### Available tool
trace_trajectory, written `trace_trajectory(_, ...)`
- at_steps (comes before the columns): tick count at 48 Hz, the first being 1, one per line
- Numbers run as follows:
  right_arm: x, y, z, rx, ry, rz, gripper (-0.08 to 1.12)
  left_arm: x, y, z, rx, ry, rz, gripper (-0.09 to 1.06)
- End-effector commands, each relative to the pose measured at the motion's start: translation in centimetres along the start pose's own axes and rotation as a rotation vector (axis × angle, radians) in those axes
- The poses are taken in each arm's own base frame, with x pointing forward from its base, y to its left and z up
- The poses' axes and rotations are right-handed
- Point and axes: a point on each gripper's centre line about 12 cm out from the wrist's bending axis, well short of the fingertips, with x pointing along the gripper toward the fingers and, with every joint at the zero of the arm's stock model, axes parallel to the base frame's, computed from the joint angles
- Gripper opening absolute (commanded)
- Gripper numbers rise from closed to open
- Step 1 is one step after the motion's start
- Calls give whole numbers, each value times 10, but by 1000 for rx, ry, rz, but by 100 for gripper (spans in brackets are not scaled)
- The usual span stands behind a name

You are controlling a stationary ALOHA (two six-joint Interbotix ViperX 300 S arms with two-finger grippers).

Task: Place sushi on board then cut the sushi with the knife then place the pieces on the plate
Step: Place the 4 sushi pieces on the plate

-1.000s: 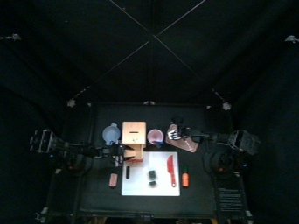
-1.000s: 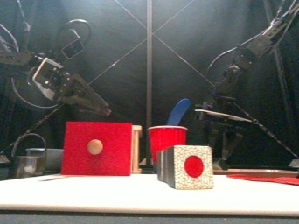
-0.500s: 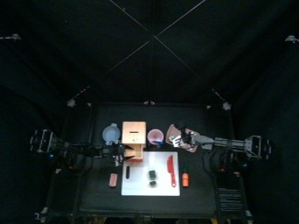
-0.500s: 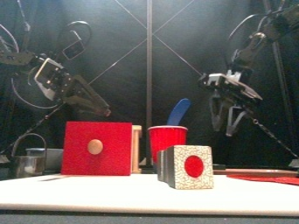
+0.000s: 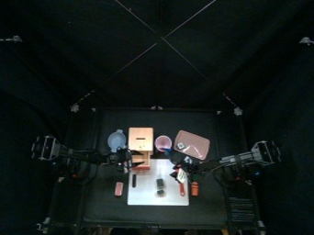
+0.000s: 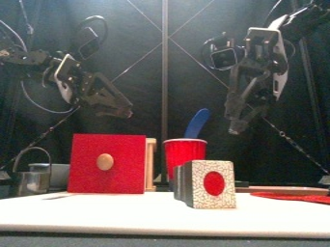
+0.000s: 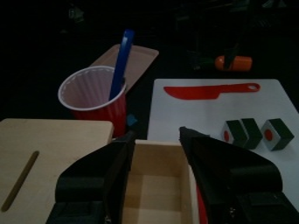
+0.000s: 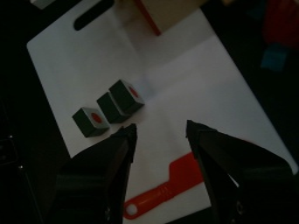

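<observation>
black table point(image 5: 98, 207) | white board point(image 5: 145, 195): sushi point(image 5: 160, 186), red knife point(image 5: 181, 176) | black curtains point(image 5: 73, 55)

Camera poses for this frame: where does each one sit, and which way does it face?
Top: high above, looking down; white board at the front, an arm entering from each side.
Front: table's front edge, looking level; sushi roll nearest, both arms above.
Left wrist: over the wooden box, left gripper jaws open.
Right wrist: over the board, right gripper jaws open.
Shared: both wrist views show the sushi roll and red knife.
</observation>
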Motion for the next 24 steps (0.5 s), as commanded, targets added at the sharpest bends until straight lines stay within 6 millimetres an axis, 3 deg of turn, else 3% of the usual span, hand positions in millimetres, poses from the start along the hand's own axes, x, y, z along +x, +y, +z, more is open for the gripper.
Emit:
trace_trajectory(1,2,4,10,-77,36,-17,84,6,1,11,-9,-32,10,83)
trace_trajectory(12,23,13,25,-236,121,57,84,8,1,11,-10,-32,11,83)
trace_trajectory(24,62,24,31,-365,200,115,84,6,2,9,-15,-28,16,83)
